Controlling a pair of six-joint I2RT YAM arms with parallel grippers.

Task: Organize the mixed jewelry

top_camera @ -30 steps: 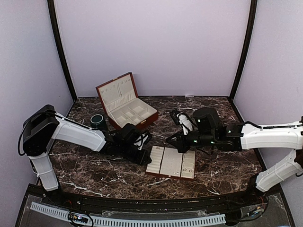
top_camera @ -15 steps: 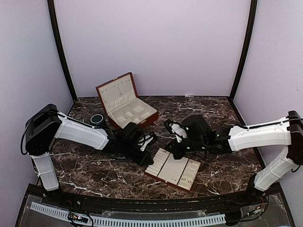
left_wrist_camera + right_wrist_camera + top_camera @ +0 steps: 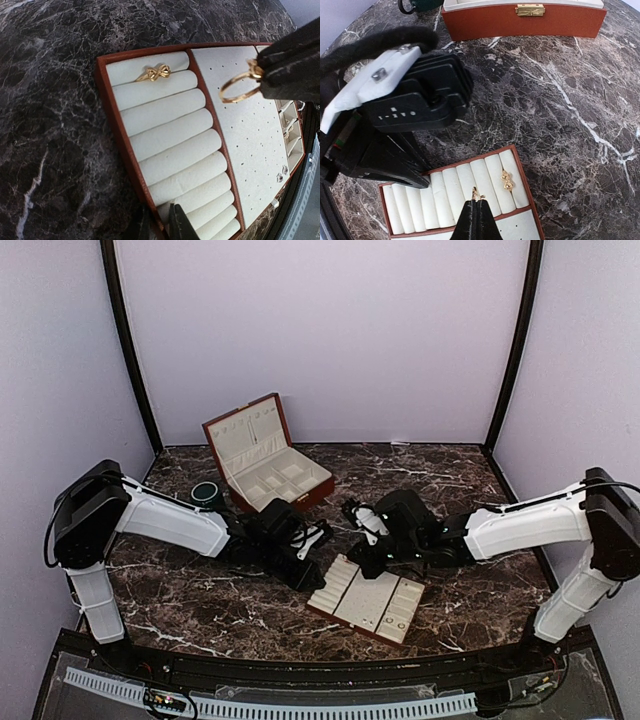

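The left hand is clamped on the rim of the tray beside the ring rolls, apparently to steady it on the tabletop for insertion. A bow ring sits in the slot between the end rolls, band tucked down so its ornament shows. Further right, an ornamented gold ring hangs over the tray near the divider, pinched at its top by the closed right hand. The band points downward, probably so that it can enter a slot.
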